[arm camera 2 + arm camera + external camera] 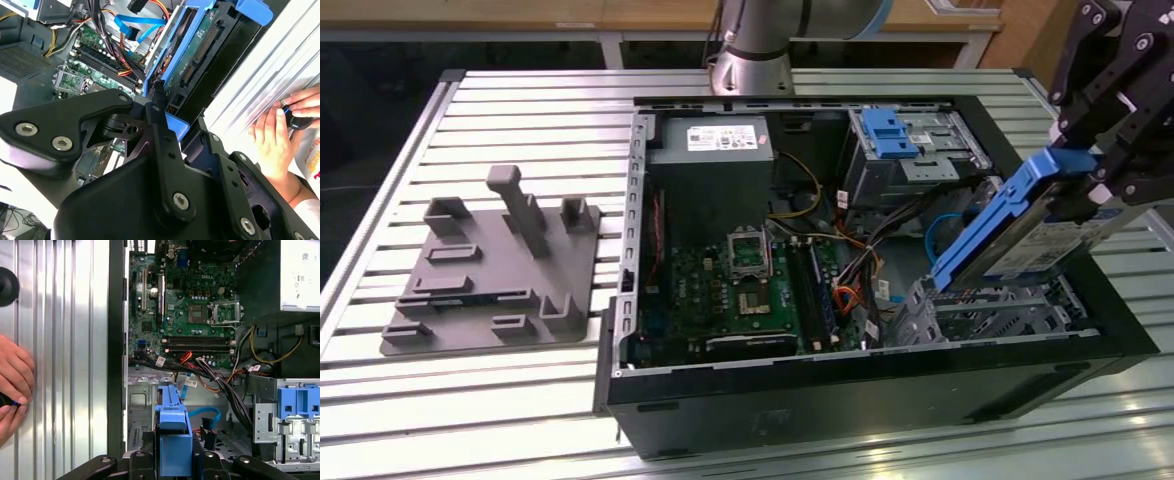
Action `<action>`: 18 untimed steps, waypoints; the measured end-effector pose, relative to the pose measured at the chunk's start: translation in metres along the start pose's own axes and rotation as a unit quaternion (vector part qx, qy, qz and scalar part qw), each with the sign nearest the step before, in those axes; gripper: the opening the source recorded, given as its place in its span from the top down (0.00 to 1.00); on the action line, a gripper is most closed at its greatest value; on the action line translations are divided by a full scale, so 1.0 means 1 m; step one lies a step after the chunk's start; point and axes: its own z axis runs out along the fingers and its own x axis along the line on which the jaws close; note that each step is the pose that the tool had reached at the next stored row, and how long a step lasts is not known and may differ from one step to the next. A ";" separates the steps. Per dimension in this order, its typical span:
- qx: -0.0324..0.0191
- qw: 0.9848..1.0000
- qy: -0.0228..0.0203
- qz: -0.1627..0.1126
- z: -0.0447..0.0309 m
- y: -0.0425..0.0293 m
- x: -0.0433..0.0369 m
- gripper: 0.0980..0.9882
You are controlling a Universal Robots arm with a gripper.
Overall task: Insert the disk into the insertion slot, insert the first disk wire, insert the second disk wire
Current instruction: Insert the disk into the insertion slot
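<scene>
The disk (pixel 1014 225), a silver drive in a bright blue carrier, hangs tilted over the near right corner of the open computer case. Its lower end points down at the insertion slot (pixel 987 312), a perforated silver cage just beneath it. My gripper (pixel 1091 180) is shut on the disk's upper end. In the first wrist view the blue carrier (pixel 172 432) sits between the black fingers (pixel 137 460), above the cage (pixel 140 405). The second wrist view shows the disk's circuit-board side (pixel 200 55) beyond the gripper (pixel 161 122). Loose blue and orange wires (pixel 854 285) lie beside the slot.
A taller grey bay with a blue latch (pixel 887 135) stands behind the slot. The motherboard (pixel 747 290) and power supply (pixel 714 140) occupy the case's left half. A grey fixture (pixel 494 270) lies on the slatted table. A person's hand (pixel 280 135) rests on the table beside the case.
</scene>
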 end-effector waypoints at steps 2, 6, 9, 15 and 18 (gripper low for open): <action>0.000 1.000 0.000 0.000 0.0009 0.0000 0.0001 0.70; 0.000 1.000 0.000 0.000 0.0031 0.0000 0.0002 0.70; 0.000 1.000 0.000 0.000 0.0048 -0.0001 0.0004 0.70; 0.000 1.000 0.000 0.000 0.0083 -0.0002 0.0006 0.70; 0.000 1.000 0.000 0.000 0.0100 -0.0003 0.0007 0.70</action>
